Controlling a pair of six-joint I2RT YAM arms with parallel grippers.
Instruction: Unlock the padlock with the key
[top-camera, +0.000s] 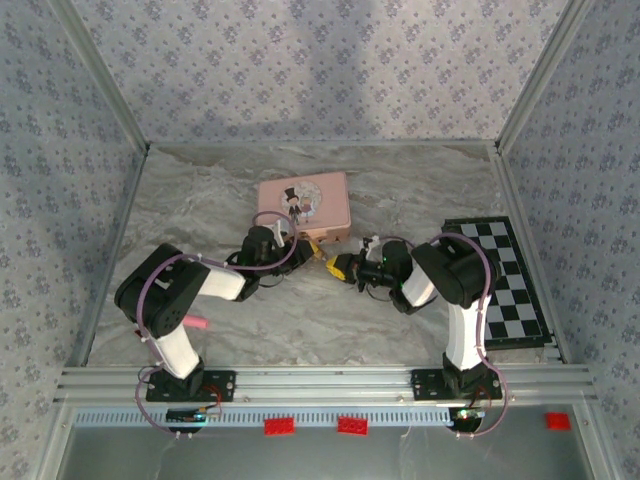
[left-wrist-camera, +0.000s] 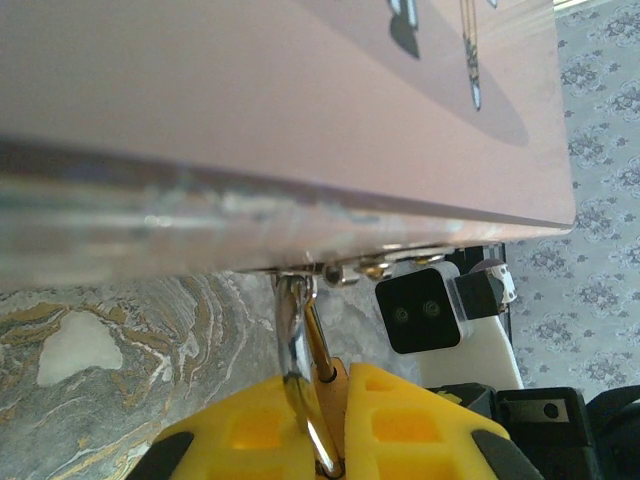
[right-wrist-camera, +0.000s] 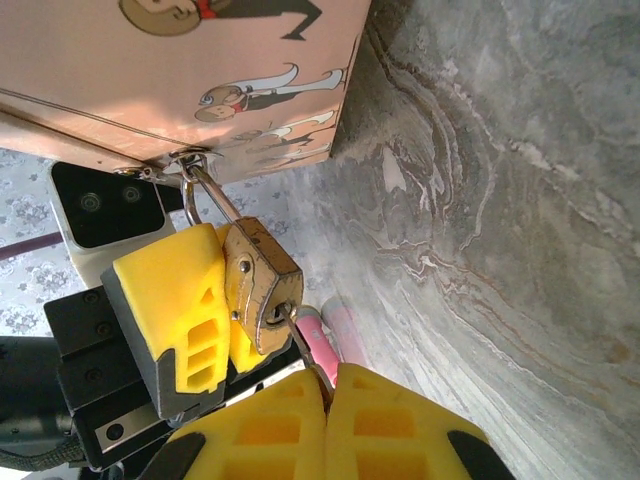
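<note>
Right tool (right-wrist-camera: 327, 382), by its wrist view, holds key (right-wrist-camera: 303, 345) in padlock (right-wrist-camera: 258, 285).

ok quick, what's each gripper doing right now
Left gripper: closed, clamping the padlock.
Right gripper: closed, holding the key, whose tip is at the padlock's keyhole.

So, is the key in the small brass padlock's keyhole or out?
In, apparently: the thin metal key runs from the right gripper into the end face of the small brass padlock. The left gripper clamps it.
</note>
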